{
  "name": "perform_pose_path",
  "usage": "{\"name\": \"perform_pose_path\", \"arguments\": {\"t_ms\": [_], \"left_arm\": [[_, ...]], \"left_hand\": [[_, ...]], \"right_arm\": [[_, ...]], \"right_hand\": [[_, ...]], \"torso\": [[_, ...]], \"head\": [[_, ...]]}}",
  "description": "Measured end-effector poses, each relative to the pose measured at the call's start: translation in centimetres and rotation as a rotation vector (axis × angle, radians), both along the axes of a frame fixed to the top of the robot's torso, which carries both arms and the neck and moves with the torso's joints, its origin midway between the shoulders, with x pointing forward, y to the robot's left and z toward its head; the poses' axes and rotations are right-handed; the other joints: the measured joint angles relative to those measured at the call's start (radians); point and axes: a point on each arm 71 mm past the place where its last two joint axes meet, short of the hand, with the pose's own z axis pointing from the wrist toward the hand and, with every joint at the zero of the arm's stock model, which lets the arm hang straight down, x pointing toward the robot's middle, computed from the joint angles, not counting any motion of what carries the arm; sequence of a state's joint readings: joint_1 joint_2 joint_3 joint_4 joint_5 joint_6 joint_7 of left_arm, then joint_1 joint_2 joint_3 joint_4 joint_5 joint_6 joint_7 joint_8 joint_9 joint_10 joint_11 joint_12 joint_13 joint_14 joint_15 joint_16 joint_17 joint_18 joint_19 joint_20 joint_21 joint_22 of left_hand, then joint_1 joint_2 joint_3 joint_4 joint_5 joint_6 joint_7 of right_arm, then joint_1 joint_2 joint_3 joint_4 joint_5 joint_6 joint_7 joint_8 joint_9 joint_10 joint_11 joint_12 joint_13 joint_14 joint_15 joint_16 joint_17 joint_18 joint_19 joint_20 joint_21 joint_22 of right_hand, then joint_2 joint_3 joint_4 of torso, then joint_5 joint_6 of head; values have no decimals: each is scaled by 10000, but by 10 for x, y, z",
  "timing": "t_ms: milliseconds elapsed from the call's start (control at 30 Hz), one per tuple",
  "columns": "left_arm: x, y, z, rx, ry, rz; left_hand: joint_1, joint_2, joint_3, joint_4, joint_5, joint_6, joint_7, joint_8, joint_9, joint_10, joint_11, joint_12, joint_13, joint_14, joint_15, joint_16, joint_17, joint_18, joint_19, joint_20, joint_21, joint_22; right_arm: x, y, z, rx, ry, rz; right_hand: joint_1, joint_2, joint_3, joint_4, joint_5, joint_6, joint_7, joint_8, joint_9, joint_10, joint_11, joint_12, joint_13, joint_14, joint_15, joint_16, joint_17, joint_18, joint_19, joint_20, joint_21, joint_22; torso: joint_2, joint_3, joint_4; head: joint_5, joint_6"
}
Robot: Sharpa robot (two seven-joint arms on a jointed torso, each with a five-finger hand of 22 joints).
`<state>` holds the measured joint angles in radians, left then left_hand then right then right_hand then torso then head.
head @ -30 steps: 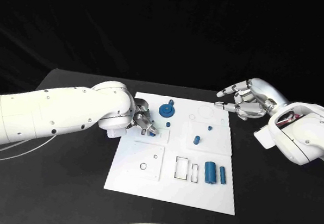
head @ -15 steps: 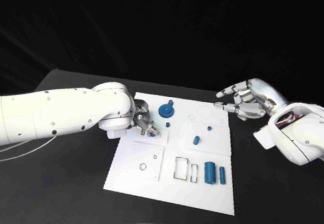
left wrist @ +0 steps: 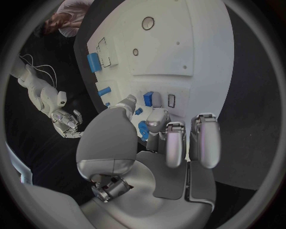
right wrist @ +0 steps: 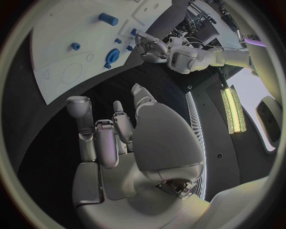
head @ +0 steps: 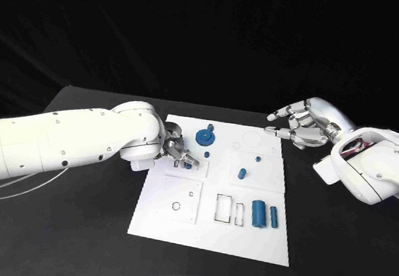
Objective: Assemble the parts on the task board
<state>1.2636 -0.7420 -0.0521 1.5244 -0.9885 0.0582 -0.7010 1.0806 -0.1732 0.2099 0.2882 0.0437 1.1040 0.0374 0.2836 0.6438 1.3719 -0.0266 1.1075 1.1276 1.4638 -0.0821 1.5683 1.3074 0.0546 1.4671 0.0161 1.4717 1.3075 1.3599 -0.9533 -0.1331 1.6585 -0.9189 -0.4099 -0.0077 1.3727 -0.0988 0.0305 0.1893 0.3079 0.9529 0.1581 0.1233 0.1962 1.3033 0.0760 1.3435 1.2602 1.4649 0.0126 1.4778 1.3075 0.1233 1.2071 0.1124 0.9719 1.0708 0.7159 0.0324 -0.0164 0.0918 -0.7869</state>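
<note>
The white task board [head: 210,230] lies in the middle of the black table. My left hand [head: 173,150] reaches over its far-left part and pinches a small blue part [head: 187,166] at its fingertips, low on the board. In the left wrist view that blue part [left wrist: 148,98] sits beside an empty rectangular slot [left wrist: 171,100]. A blue gear [head: 204,136] stands just behind the hand. My right hand [head: 298,127] hovers off the board's far right corner, fingers apart and half curled, holding nothing. The right wrist view shows the board [right wrist: 66,28] and gear [right wrist: 112,56] beyond its fingers.
On the board stand two short blue pegs [head: 206,153] [head: 257,159] and a blue piece [head: 242,172]. A thick blue cylinder [head: 260,213] and a thin one [head: 274,214] lie at the right, beside empty rectangular slots [head: 222,207]. Black table [head: 72,231] surrounds the board.
My left hand has shifted very slightly to the right with the small blue part. The right hand has stayed where it was.
</note>
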Motion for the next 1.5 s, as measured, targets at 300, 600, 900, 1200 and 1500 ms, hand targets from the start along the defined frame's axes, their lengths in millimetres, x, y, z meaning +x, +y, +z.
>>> {"name": "perform_pose_path", "arguments": {"t_ms": [300,600,900,1200,1500], "left_arm": [[3,4,15,-272,-311,156],[32,33,52,-19,-927,796],[50,37,55,639,-1087,808],[61,39,47,1449,-1182,743],[66,38,35,1838,-1049,732]], "left_hand": [[67,295,-845,-6,0,-64,62,-138,34,-1,0,-22,-45,0,0,0,0,0,0,0,0,0],[464,436,-1255,19,0,-271,195,-290,16,-180,104,-308,-309,0,1,0,-1,0,0,0,0,-1],[228,560,-1727,27,-1,-307,231,-387,-34,-220,144,-351,-344,37,38,0,-1,0,0,0,-44,-1],[495,821,-1862,-30,-1,-307,231,-386,-44,-220,144,-351,-344,36,38,0,-1,1,0,0,-43,-1],[627,798,-1918,-30,-1,-307,231,-426,-55,-220,144,-351,-355,36,38,0,7,-1,0,0,-43,-1]], "right_arm": [[1,-2,-1,-17,12,-51],[2,-3,-2,-36,14,-92],[2,-3,-2,-35,13,-78],[2,-2,-2,-32,14,-60],[1,-2,-3,-33,14,-47]], "right_hand": [[0,0,-28,28,40,0,0,0,-1,0,0,0,1,0,0,0,0,0,0,0,-23,-8],[0,0,-28,28,40,0,0,0,-2,0,0,0,1,0,0,0,-1,0,0,1,-22,-7],[0,0,-28,27,85,0,0,0,-3,0,0,0,1,0,0,0,-2,0,1,1,-22,-7],[0,0,-27,27,84,0,0,0,4,0,0,0,1,0,0,0,6,0,0,1,-22,-7],[0,0,-27,27,136,0,0,40,4,0,0,0,-14,0,0,0,6,-1,1,1,-22,-6]], "torso": [[-8,0,-2],[-11,11,12],[8,6,12],[13,4,-3],[16,5,-7]], "head": [[-6,72],[23,176],[65,236],[116,224],[117,202]]}}
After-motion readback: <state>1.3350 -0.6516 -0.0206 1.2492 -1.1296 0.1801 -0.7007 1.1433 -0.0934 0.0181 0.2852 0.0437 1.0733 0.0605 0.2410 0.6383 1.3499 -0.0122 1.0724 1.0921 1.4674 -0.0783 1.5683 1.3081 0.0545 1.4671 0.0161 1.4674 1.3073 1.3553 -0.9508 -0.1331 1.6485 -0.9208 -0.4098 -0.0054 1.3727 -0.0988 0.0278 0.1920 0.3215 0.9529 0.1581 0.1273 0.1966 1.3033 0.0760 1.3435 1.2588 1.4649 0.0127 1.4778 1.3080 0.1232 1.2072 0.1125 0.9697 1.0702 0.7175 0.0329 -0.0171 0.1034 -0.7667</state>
